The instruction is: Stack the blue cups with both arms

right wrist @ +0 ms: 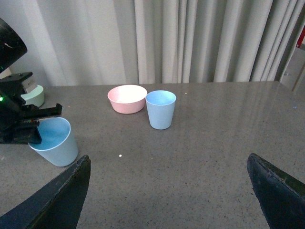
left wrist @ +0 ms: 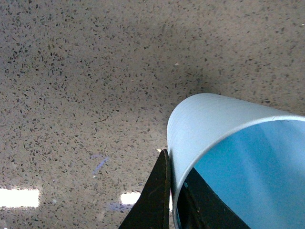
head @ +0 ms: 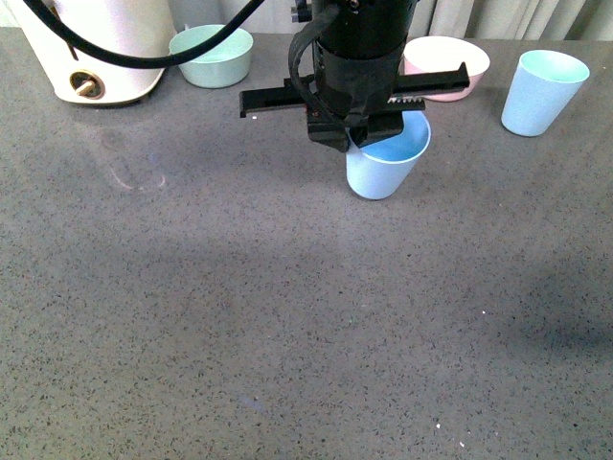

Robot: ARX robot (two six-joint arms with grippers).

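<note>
Grips the centre blue cup (head: 386, 163) by its rim with the left gripper (head: 369, 134), one finger inside the wall and one outside. Cannot tell whether that cup sits on the grey countertop (head: 239, 316) or hangs just clear. Keeps the right gripper (right wrist: 167, 157) spread wide and empty, well apart from the second blue cup (head: 542, 91), upright at the right rear near the pink bowl (head: 446, 65). Looks light, thin-walled, stiff and smooth, so apt to tip; best pinched across the rim wall
</note>
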